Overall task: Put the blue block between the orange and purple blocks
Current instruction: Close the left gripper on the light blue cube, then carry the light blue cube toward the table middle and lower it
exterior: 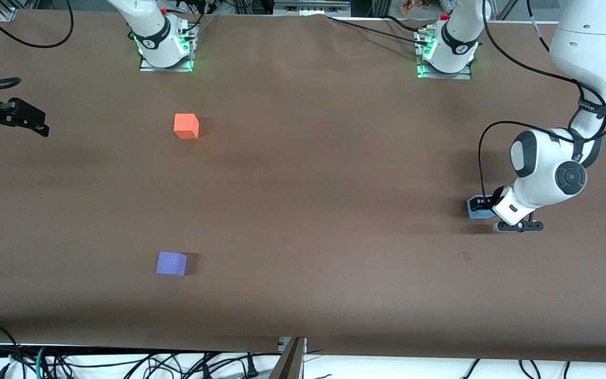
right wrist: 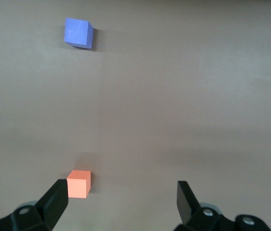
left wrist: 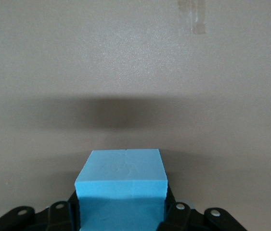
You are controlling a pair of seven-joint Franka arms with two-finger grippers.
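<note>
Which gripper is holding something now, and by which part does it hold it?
Neither yet; the left gripper is closing on the blue block between its fingers, by two facing sides. The right gripper is open and holds nothing.

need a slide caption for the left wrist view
Left gripper closing on the blue block just above the brown table.

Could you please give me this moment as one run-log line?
left gripper: closing on blue block, at table | right gripper: open, waiting | orange block, purple block: apart, gap unfilled
</note>
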